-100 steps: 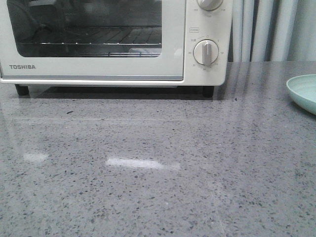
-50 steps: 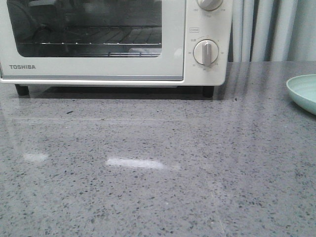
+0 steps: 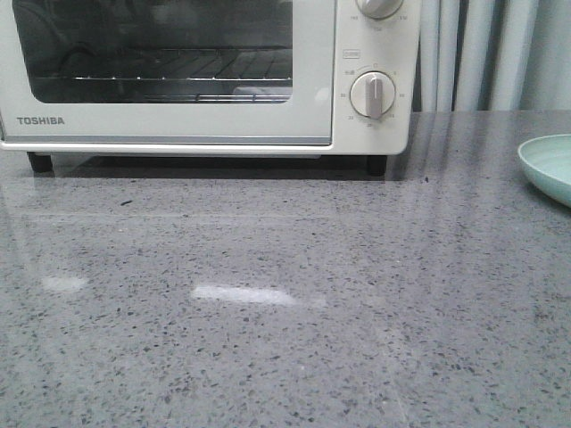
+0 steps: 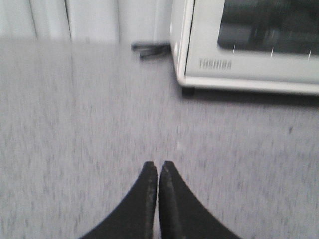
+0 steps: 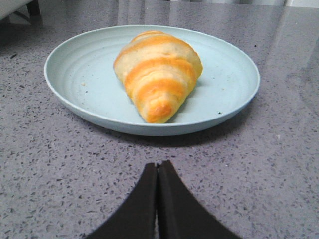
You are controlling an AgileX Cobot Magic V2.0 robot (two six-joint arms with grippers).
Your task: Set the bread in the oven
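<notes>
Open desk is stretching before the oven — its shut door is blocking the rack. The plate rim is ringing the bread — overhead approach is lying unobstructed.

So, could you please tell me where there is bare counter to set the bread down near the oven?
The widest bare patch is the counter in front of the oven, running right to the plate. Counter also lies bare beside the oven's side, up to a dark object by the curtain. The plate holds the bread, with bare rim around it.
</notes>
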